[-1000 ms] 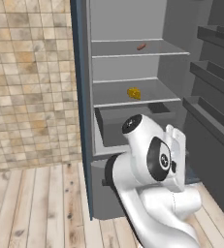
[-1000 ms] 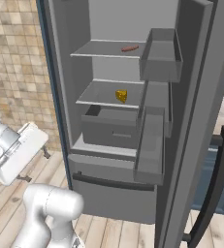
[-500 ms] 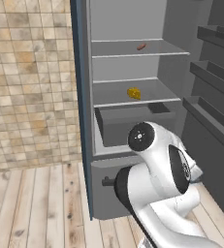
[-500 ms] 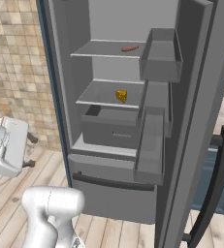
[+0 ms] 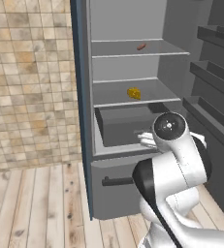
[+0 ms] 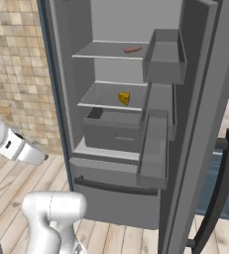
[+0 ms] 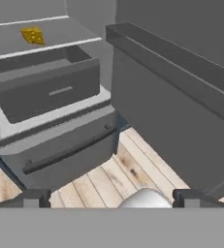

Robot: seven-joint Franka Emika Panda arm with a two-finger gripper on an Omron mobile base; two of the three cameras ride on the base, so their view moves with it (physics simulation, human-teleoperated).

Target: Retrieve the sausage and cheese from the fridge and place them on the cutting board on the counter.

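The tool [image 7: 111, 198] hangs low before the fridge [image 6: 111, 163], jaws apart, empty. The cheese [image 5: 134, 93] near its shelf's front edge looks light and firm; pinch its flat sides.

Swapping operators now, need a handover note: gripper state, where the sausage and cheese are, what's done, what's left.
Gripper: open, holding nothing, low in front of the open fridge.
Sausage: on the upper shelf, untouched.
Cheese: on the shelf below, just above the drawer.
Done: fridge door is open; neither item picked.
Left: grab the sausage and the cheese, carry each to the cutting board on the counter. Board is out of frame and only a bit of the counter shows here, so the base will likely need to drive.
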